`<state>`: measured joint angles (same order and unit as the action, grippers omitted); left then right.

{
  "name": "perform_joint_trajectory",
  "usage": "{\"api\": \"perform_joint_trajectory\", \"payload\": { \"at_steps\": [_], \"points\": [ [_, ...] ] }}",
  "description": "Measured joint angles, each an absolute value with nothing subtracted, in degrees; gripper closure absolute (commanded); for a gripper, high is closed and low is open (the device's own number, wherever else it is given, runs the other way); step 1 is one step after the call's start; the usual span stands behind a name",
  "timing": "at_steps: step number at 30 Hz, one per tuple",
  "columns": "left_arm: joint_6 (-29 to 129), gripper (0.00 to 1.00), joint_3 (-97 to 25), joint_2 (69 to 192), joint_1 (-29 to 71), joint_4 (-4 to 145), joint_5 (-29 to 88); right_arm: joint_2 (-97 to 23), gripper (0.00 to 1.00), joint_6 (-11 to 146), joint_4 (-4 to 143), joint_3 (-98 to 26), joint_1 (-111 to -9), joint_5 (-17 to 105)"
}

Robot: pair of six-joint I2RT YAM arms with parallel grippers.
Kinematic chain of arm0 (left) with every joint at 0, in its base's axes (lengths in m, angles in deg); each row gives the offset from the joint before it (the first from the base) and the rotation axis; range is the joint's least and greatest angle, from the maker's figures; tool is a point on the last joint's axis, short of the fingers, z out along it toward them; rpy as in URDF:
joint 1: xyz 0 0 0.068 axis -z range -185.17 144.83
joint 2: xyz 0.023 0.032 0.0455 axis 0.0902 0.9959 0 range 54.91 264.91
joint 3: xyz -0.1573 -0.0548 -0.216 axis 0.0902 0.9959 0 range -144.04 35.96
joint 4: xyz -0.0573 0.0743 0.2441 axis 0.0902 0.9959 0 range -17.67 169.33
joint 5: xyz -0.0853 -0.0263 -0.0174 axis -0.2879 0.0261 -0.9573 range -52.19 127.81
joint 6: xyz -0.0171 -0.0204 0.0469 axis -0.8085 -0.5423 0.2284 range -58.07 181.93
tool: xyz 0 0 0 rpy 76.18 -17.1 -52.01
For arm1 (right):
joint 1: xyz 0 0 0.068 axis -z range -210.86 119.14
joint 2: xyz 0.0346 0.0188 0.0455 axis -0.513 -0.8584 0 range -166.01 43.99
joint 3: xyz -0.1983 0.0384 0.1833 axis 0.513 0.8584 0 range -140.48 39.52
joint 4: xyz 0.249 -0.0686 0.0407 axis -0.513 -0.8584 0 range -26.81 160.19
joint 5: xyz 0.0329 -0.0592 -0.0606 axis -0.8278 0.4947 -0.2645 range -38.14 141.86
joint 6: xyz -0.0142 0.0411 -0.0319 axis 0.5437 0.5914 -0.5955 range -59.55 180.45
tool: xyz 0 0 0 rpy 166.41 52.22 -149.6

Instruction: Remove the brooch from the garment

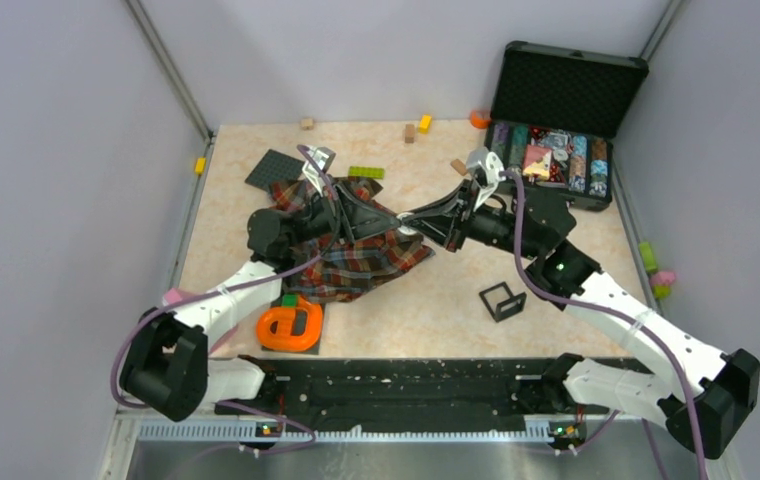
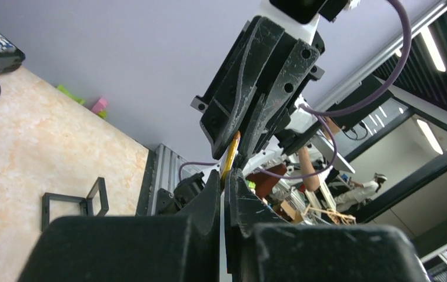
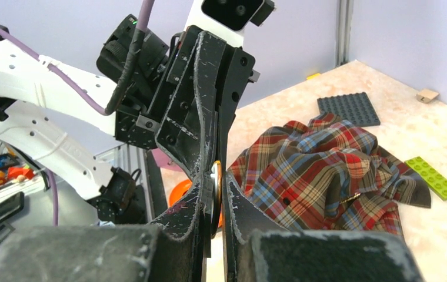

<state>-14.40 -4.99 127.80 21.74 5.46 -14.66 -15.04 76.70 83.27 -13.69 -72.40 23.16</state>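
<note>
The left arm reaches from its base up across the garment (image 1: 356, 262), which lies crumpled on the surface (image 1: 436, 310). The left gripper (image 1: 386, 221) points right, its jaws clenched on one edge of the brooch (image 3: 214, 182). The brooch is held in the air between the two sets of fingertips, clear of the cloth; it shows edge-on in both wrist views, as a thin gold-rimmed line running along the fingers with its flat faces against their pads. The right arm stretches leftward from the far side, nearly level, and the right gripper (image 1: 412, 221) meets the left tip to tip, its jaws likewise pinched on the disc.
</note>
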Motion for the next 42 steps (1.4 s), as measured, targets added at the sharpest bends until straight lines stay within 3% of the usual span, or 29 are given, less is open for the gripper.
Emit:
{"api": "perform_joint_trajectory", "payload": {
  "at_steps": [17, 20, 26, 32, 38, 42],
  "points": [
    [-0.98, 1.0, -4.97, 123.18, 21.83, 19.82, -8.52, -16.57, 0.99, 84.63, 91.67, -9.95, -72.51, 28.47],
    [1.36, 1.0, -4.97, 122.59, 22.03, 21.85, -7.8, -16.76, 0.91, 85.03, 91.25, -9.95, -72.51, 28.79],
    [6.28, 1.0, -4.99, 122.16, 22.55, 26.57, -7.97, -17.03, 0.55, 85.4, 85.85, -10.92, -72.38, 29.03],
    [9.84, 1.0, -5.25, 122.33, 24.32, 28.3, -10.16, -16.81, 0.38, 90.08, 84.96, -8.93, -68.77, 21.12],
    [12.94, 1.0, -5.91, 123.14, 24.26, 31.05, -10.86, -16.02, 0.38, 91.54, 82.36, -8.47, -66.32, 18.72],
    [13.97, 1.0, -5.97, 123.95, 23.86, 32.06, -11.23, -13.31, 0.54, 91.69, 80.96, -7.73, -65.12, 18.48]
  ]
}}
